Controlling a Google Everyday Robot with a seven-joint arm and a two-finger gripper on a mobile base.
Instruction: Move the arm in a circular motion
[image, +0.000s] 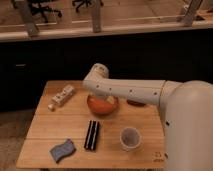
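The cream-white arm (127, 91) reaches from the robot's body (190, 130) at the right leftward over the wooden table (45, 127). Its rounded joint end (97, 75) stands above the far rim of an orange bowl (101, 106). Small dark dots run along its side. The gripper is mostly hidden behind the arm, somewhere near the bowl, and I see only part of it.
A plastic bottle (62, 96) lies at the table's back left. A black oblong object (91, 135) lies in the middle, a blue sponge (62, 150) at the front left, a white cup (130, 138) at the front right. A reddish object (136, 103) shows under the arm. A dark counter stands behind.
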